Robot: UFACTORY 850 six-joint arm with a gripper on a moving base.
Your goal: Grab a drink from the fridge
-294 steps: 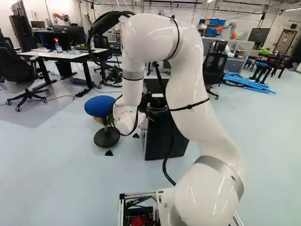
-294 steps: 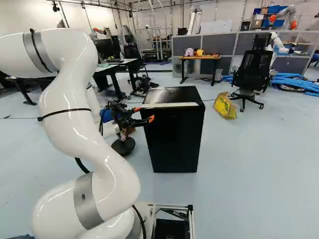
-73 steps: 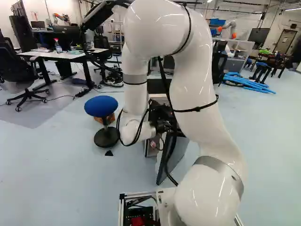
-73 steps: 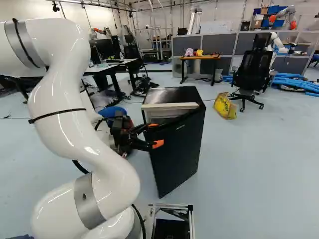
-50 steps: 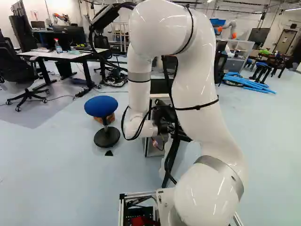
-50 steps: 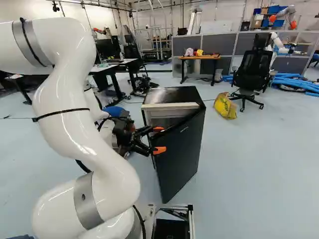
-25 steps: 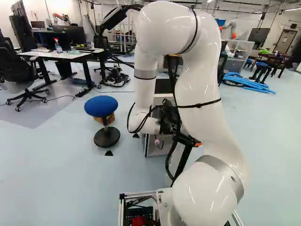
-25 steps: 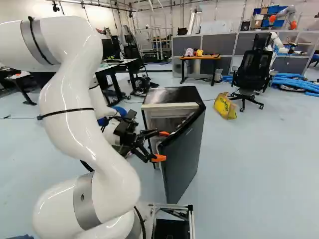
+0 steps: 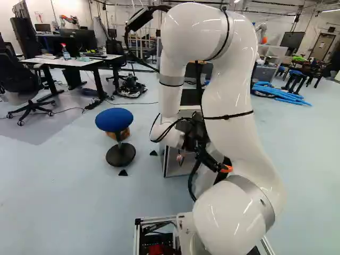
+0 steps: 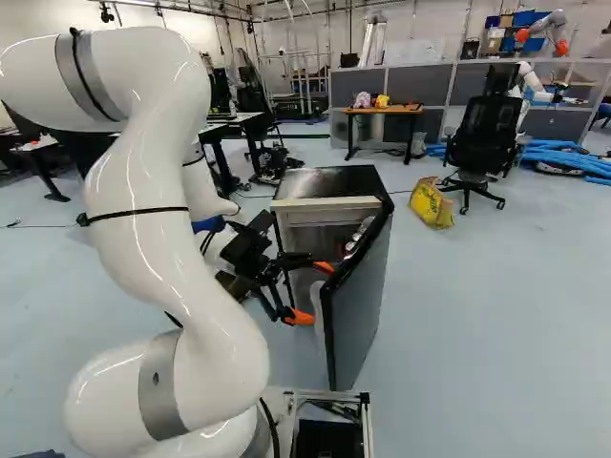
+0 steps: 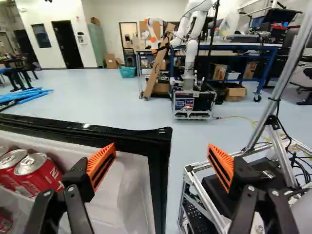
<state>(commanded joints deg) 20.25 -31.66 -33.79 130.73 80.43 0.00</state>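
The door [image 10: 361, 315] of the fridge [image 10: 329, 181] is swung open, and red drink cans [image 11: 34, 168] are held in its inner shelf. The gripper [image 10: 313, 292] is placed by the door's inner side, its fingers spread wide, with a corner of the black door rim [image 11: 163, 141] seen between them; the cans are seen beside one finger

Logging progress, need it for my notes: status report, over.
Gripper open, holding nothing. Fridge door open, red cans in its shelf, not yet grabbed. Door's edge runs between the spread fingers, possibly in the way.
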